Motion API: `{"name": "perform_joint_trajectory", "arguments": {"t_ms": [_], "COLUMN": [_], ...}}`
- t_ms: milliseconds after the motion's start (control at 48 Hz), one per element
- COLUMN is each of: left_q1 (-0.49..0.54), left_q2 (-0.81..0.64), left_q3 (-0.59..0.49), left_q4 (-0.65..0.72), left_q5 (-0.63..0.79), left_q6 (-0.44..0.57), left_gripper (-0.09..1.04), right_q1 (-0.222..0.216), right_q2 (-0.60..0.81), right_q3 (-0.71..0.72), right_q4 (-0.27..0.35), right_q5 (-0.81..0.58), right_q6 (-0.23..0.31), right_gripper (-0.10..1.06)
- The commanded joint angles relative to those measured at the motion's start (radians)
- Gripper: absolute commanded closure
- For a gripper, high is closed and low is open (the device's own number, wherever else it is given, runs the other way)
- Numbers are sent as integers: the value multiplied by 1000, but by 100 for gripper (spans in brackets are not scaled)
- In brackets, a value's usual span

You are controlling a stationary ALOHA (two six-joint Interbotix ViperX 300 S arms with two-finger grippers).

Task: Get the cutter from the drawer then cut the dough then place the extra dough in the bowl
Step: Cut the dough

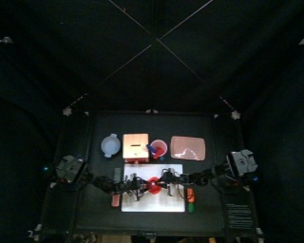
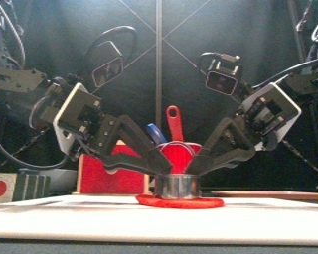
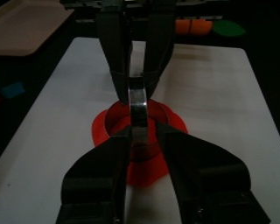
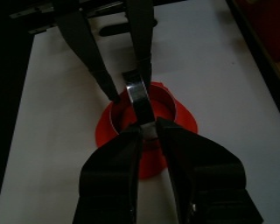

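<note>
Holds cutter point(image 2: 182, 186) upright on red dough point(image 2: 179, 202), axis vertical, open end down. Clamps left end effector point(image 2: 154, 177) and right end effector point(image 2: 210, 177) on its opposite sides.

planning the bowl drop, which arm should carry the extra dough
Left, likely. The left gripper and right gripper both clamp the cutter on the dough, but the bowl sits back left, on the left arm's side.
</note>
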Motion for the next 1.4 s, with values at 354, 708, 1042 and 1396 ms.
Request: {"name": "perform_joint_trajectory", "arguments": {"t_ms": [354, 708, 1042, 1396], "left_q1": [14, 14, 14, 14], "left_q2": [-20, -54, -84, -117], "left_q3": [-6, -5, 2, 5], "left_q4": [23, 25, 38, 72], "left_q5": [23, 23, 23, 23], "left_q6": [20, 67, 69, 72], "left_gripper": [19, 19, 19, 19], "right_q1": [3, 5, 3, 3], "right_q2": [-11, -9, -11, -11], "right_q3": [-6, -6, -6, -9], "right_q4": [-3, -5, -3, -5], "right_q5": [11, 11, 21, 21], "right_q6": [3, 5, 5, 3], "right_gripper": [36, 36, 36, 36]}}
